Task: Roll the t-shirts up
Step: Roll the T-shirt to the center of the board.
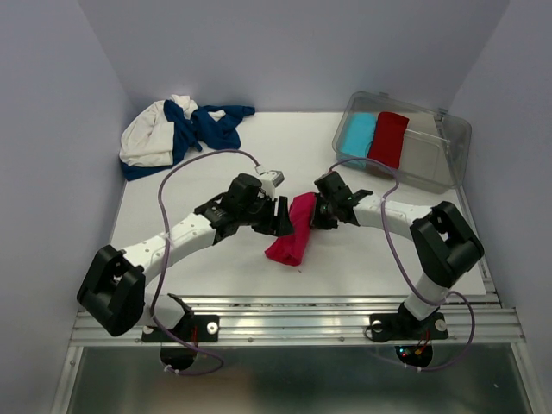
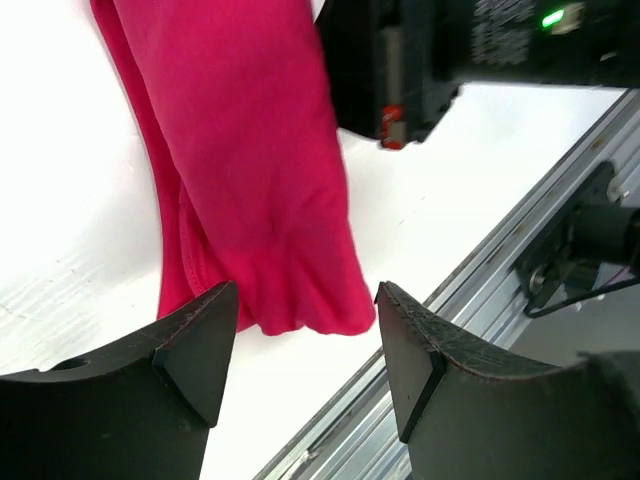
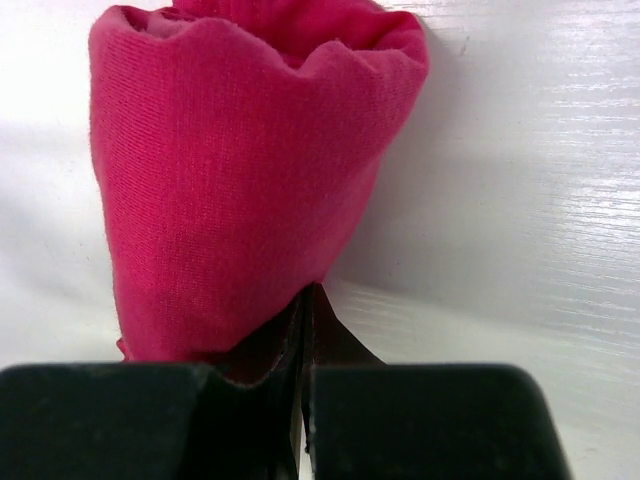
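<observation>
One pink t-shirt mid-tabletop: right claw clenched on its 12 o'clock end, left claw released at 9 o'clock.

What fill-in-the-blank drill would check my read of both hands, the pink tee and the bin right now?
1. The right hand is ____ on the pink t-shirt.
2. The left hand is ____, its fingers gripping nothing.
3. In the clear bin, the red roll lies beside a ____ roll.
4. The navy and white t-shirts lie heaped at the table's far ____ corner.
Missing words: shut; open; light-blue; left.
</observation>
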You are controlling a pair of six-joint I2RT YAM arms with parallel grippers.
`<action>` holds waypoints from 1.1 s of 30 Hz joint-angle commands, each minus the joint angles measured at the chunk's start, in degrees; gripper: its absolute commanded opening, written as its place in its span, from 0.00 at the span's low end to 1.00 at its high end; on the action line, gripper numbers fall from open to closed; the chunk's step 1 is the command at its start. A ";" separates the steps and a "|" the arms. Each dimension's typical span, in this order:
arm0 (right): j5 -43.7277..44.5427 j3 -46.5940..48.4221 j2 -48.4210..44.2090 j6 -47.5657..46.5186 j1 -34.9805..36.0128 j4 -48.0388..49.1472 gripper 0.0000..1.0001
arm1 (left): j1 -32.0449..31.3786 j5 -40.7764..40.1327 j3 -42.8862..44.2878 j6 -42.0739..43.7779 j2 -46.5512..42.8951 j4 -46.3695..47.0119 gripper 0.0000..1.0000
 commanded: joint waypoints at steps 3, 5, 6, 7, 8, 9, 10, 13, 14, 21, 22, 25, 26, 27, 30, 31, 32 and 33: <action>1.29 2.66 -1.10 -0.43 0.35 0.98 0.01 | 0.06 -5.27 -0.80 -2.56 -4.12 -0.61 0.69; 1.20 2.84 -1.45 -0.34 0.35 0.98 0.01 | 0.06 -6.07 -0.63 -3.09 -3.86 0.26 0.69; 1.11 2.84 -1.80 -0.34 0.35 0.98 0.01 | 0.15 -8.51 -0.28 -4.22 -3.86 0.96 0.69; 1.11 2.93 -1.80 -0.34 0.35 0.98 0.01 | 0.24 -9.75 -0.10 -4.76 -3.77 1.49 0.68; 1.11 2.93 -1.89 -0.34 0.35 0.98 0.01 | 0.76 -11.94 0.16 -5.46 -2.90 1.84 0.67; 1.02 3.01 -1.89 -0.26 0.35 0.98 0.01 | 1.46 -12.48 0.51 -6.25 -2.28 2.11 0.61; 1.02 3.10 -1.81 -0.26 0.35 0.98 0.01 | 3.30 -12.66 1.21 -7.74 -0.71 3.24 0.56; 0.67 3.10 -1.54 -0.17 0.35 0.98 0.01 | 6.73 -12.40 1.83 -10.21 1.67 7.71 0.30; 0.67 3.10 -1.45 0.01 0.35 0.98 0.01 | 8.05 -12.49 2.27 -11.17 3.77 8.52 0.22; 0.50 3.19 -1.80 -0.08 0.35 0.89 0.01 | 8.77 -12.84 8.95 -11.09 13.98 8.88 0.00; 0.41 3.19 -1.89 -0.08 0.35 0.98 0.01 | 8.68 -12.49 9.30 -11.18 14.86 9.05 0.00; 0.32 3.28 -1.98 -0.17 0.35 0.98 0.01 | 8.59 -10.38 9.66 -11.70 17.76 10.98 0.00; 0.41 3.28 -2.07 -0.17 0.35 0.98 0.01 | 8.50 -9.07 9.74 -11.79 18.20 11.42 0.00; 0.41 3.28 -2.24 -0.17 0.35 0.89 0.01 | 7.98 -8.62 9.83 -11.79 18.64 11.78 0.00; 0.41 3.28 -2.68 -0.08 0.35 0.89 0.01 | 6.92 -7.48 11.15 -11.44 20.75 11.87 0.00; 0.41 3.28 -3.03 -0.08 0.35 0.98 0.01 | 6.05 -7.13 12.02 -11.36 21.36 12.04 0.00; 0.32 3.28 -3.12 -0.08 0.35 0.98 0.01 | 5.61 -6.78 12.46 -11.18 21.98 12.13 0.00; 0.41 3.37 -3.21 0.01 0.35 0.98 0.01 | 5.08 -5.99 12.99 -11.09 23.20 12.13 0.00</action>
